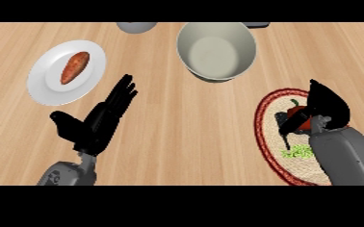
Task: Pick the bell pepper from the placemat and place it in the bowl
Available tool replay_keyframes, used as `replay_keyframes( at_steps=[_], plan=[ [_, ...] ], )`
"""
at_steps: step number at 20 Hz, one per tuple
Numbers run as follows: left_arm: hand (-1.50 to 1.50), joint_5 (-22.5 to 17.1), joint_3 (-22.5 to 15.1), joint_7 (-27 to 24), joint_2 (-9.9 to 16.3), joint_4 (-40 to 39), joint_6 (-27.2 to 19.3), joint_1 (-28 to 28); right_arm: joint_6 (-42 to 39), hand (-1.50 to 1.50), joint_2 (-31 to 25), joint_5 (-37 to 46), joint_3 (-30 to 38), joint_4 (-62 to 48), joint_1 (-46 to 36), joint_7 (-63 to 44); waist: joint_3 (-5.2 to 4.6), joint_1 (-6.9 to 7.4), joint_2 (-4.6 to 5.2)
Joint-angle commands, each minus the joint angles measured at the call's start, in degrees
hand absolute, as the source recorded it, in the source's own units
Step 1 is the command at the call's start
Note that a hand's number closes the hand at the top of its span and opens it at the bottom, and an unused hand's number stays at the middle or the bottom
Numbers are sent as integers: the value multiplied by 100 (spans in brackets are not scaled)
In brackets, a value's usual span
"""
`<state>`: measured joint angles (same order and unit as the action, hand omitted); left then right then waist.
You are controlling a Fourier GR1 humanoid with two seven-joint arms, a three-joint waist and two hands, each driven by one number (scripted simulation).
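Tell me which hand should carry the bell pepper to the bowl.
Right. The right hand is already reaching over the bell pepper on the placemat; the left hand rests open, far across the counter.

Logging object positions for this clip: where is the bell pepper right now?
In the head view the bell pepper is at the right, on the placemat, with the right hand reaching over it. The bowl stands apart, farther back and to the left.

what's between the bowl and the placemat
Only bare counter lies between the bowl and the placemat, as the head view shows.
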<state>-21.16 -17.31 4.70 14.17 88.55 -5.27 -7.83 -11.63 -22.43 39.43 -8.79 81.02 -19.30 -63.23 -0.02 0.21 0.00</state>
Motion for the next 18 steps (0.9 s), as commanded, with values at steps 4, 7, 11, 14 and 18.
replay_keyframes(
  at_steps=[4,7,11,14,18],
  plan=[
    [0,181,24,268,-225,228,-80,45,49,-150,515,561,5,-413,-132,-605,1,9,-1],
    [0,10,397,-11,-4,-39,453,43,65,-150,401,644,227,-406,34,-377,0,-14,-1],
    [0,300,216,75,-299,-47,291,9,230,-150,412,780,515,-990,-129,18,2,-2,5],
    [0,451,384,206,-472,-144,168,-242,307,-150,695,981,481,-790,-14,-56,2,-14,1],
    [0,437,499,169,-523,-156,414,-39,571,-150,737,1142,665,-1044,206,353,2,-13,1]
  ],
)
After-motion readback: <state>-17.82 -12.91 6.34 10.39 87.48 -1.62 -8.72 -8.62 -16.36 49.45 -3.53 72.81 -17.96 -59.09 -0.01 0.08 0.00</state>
